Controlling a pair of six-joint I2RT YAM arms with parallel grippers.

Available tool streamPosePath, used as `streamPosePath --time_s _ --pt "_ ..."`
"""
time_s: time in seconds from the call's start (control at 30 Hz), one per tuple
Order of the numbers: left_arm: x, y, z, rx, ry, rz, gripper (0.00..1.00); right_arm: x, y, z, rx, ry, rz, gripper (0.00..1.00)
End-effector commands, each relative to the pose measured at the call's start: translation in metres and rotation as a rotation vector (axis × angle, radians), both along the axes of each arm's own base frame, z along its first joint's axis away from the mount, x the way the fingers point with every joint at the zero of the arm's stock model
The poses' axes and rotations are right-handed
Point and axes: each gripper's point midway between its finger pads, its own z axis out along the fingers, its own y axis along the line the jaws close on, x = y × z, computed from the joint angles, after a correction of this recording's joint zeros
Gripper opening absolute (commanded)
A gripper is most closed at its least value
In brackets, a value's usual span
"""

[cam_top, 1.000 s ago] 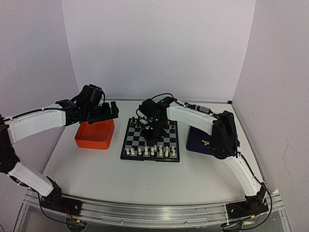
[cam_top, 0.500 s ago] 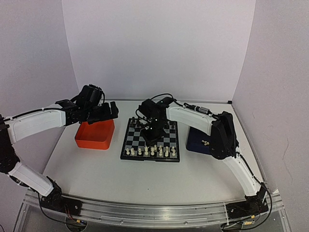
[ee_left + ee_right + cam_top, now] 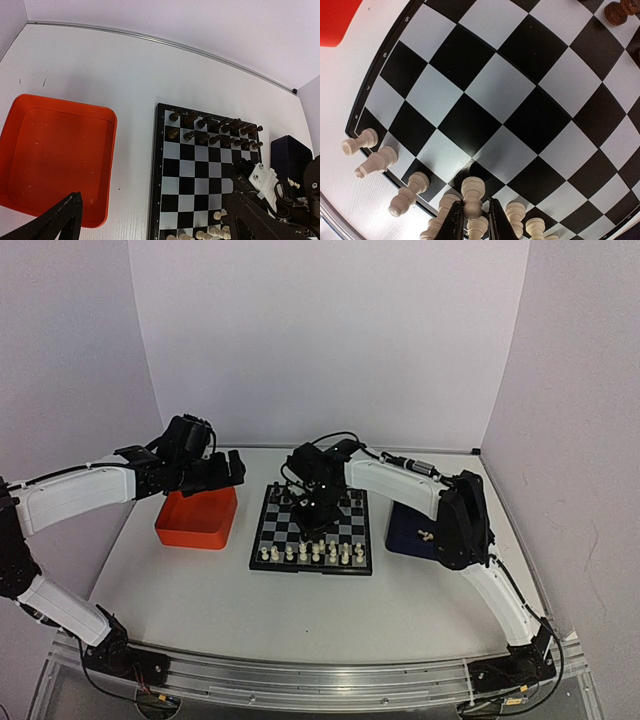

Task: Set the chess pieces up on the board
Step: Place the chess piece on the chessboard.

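Roughly mid-frame in the top view lies the board (image 3: 285, 530); white pieces (image 3: 310, 553) line its lower edge, black pieces (image 3: 203, 122) its upper edge; a few stray white pieces sit in the blue tray (image 3: 402, 528) just right of the board. Right gripper (image 3: 314, 512) hangs over the board's middle; at the bottom centre of its wrist view its fingers (image 3: 456, 222) stand narrowly apart on either side of a pawn (image 3: 472, 190); whether they press it cannot be told. Left gripper (image 3: 228, 468) is spread wide above the orange tray (image 3: 195, 530), centre left.
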Motion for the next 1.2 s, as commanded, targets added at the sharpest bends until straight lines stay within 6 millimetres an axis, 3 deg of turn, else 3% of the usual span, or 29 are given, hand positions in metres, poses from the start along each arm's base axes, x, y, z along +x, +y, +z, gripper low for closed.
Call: streamPosePath --time_s 0.0,0.33,0.53,0.67,0.93,1.17 --pt "0.004 -0.001 0.013 -0.013 -0.035 -0.011 1.00 -0.005 0.004 0.001 0.005 0.009 0.021 0.14" --pt "0.004 -0.001 0.012 -0.013 -0.031 -0.010 1.00 -0.005 0.003 -0.007 -0.007 0.017 0.025 0.13" --pt "0.003 -0.001 0.013 -0.019 -0.032 -0.012 1.00 -0.002 0.005 0.006 0.013 -0.006 0.026 0.15" --pt "0.004 -0.002 0.016 -0.026 -0.041 -0.016 1.00 0.004 0.007 0.034 0.046 -0.062 0.026 0.17" --pt "0.007 -0.012 0.031 -0.068 -0.078 -0.049 1.00 0.003 -0.002 0.122 0.144 -0.189 0.019 0.29" --pt "0.016 -0.020 0.048 -0.087 -0.116 -0.065 1.00 0.019 -0.042 0.174 0.096 -0.383 -0.051 0.66"
